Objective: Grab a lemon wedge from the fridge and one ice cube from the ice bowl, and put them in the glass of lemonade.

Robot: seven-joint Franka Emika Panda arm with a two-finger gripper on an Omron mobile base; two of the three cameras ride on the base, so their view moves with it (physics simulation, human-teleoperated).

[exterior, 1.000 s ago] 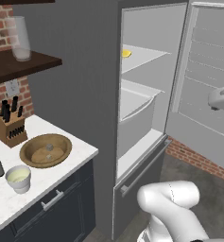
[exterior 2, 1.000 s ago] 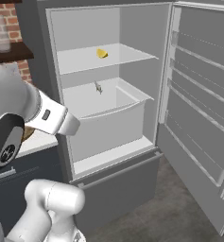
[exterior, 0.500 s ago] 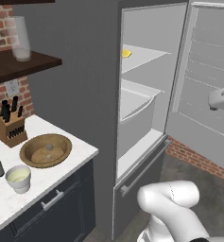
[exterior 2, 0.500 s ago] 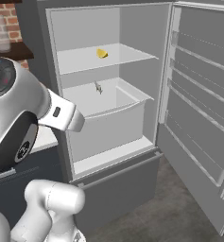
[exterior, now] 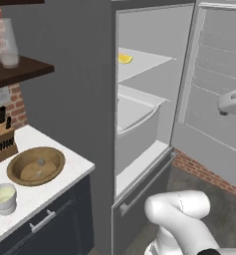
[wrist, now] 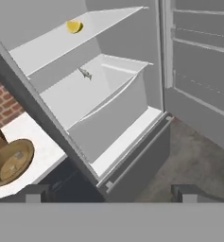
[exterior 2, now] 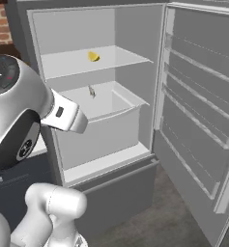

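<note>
Yellow lemon wedge (exterior 2: 93, 57) on smooth pale shelf (exterior 2: 111, 60)

A: What does the arm (exterior 2: 24, 120) look like from the right base camera?

B: Glossy white shells, rounded like fat tubes. At nine o'clock there is a big bulbous joint with a dark round cap (exterior 2: 1, 77) on top, carrying tiny red and pale marks too small to read.

A: Anything else dark?

B: A black disc (exterior 2: 19, 144) on that joint's side, with a small pale mark on it. A white blocky link (exterior 2: 65, 113) juts out, bearing one little dark slot.

A: And lower down?

B: A curved white elbow (exterior: 181, 211) at five o'clock in the left base camera, with a faint seam line. The tool (wrist: 108, 191) shows two small grey finger tips (wrist: 33, 193).
</note>
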